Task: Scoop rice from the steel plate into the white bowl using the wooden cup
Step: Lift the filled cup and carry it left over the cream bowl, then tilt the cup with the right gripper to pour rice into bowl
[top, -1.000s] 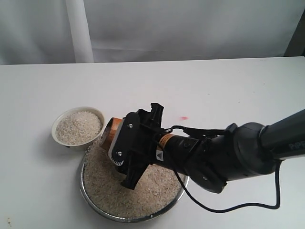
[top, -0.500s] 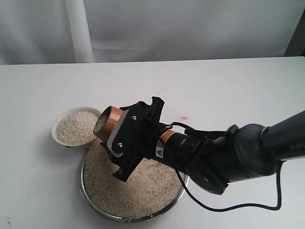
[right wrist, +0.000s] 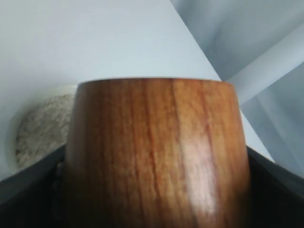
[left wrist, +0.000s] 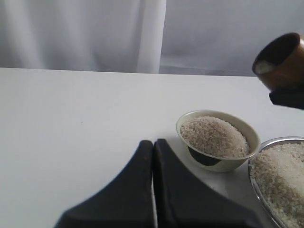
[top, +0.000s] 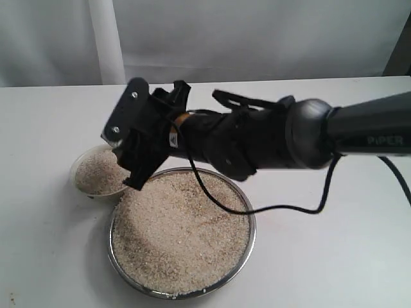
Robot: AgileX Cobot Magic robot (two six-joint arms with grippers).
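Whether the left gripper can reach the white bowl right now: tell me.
Probably yes: the left gripper, shut, faces the white bowl with nothing standing on the table between them; the wooden cup hangs higher up.

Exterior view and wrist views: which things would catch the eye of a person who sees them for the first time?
The wide steel plate, heaped with rice, lies low in the exterior view. Next to it stands the white bowl, itself nearly full of grains. The black right gripper reaches across above that bowl and holds the wooden cup tipped, with a few grains showing inside.
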